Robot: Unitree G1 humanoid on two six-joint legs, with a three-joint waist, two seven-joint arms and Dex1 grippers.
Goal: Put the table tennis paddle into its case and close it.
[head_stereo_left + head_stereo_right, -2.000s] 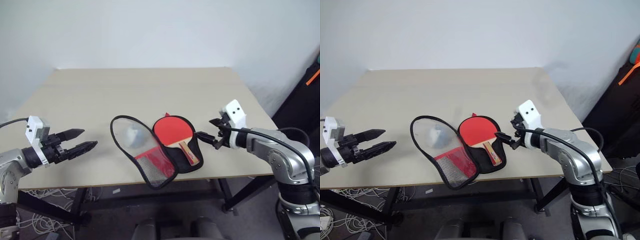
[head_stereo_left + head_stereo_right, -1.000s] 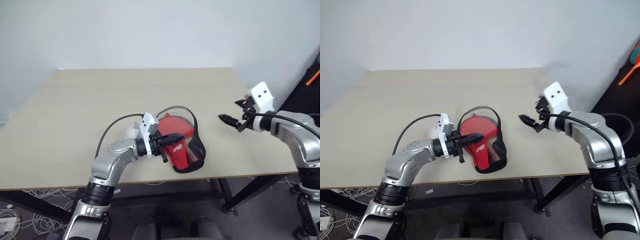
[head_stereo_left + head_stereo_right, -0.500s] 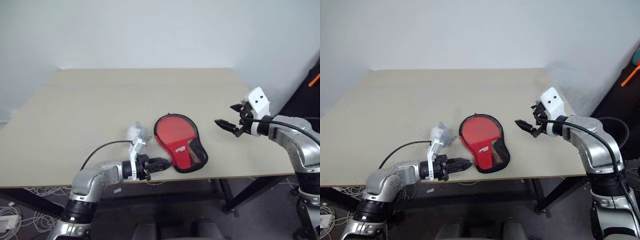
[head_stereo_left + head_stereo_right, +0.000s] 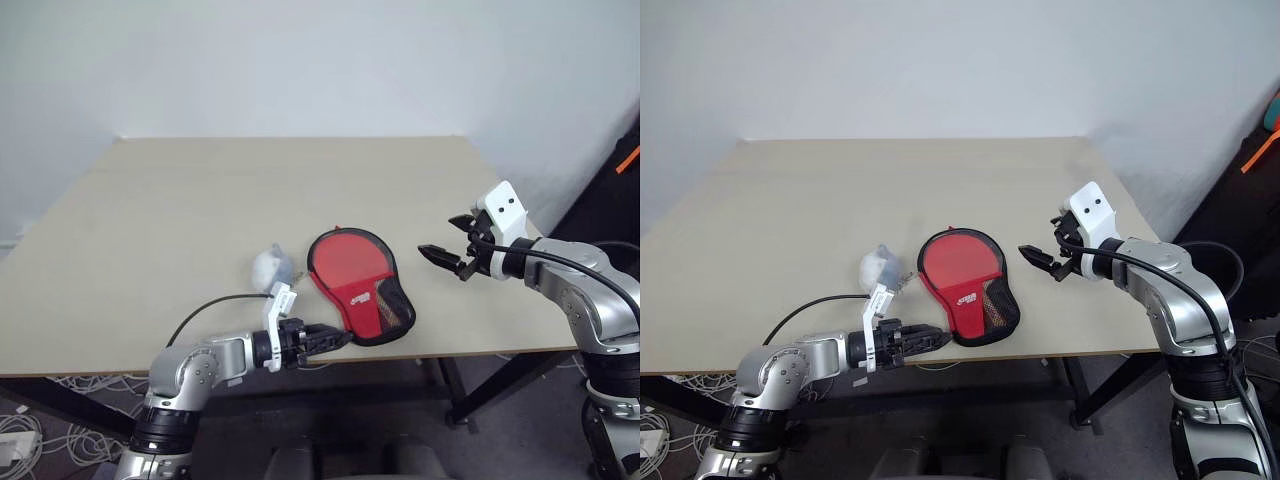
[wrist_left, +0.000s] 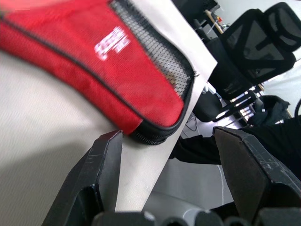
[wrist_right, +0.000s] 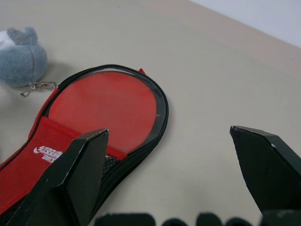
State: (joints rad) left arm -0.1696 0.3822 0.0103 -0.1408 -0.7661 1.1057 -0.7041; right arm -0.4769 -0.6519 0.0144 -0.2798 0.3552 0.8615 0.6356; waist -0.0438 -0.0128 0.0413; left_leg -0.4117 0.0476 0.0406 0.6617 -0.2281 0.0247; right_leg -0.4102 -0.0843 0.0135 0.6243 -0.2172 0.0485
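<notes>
Now the case (image 4: 358, 285) lies between left gripper (image 4: 335, 337) and right gripper (image 4: 437, 256).

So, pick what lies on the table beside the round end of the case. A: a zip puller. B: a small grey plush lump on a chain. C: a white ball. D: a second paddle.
B: a small grey plush lump with a metal chain lies beside the case.
</notes>
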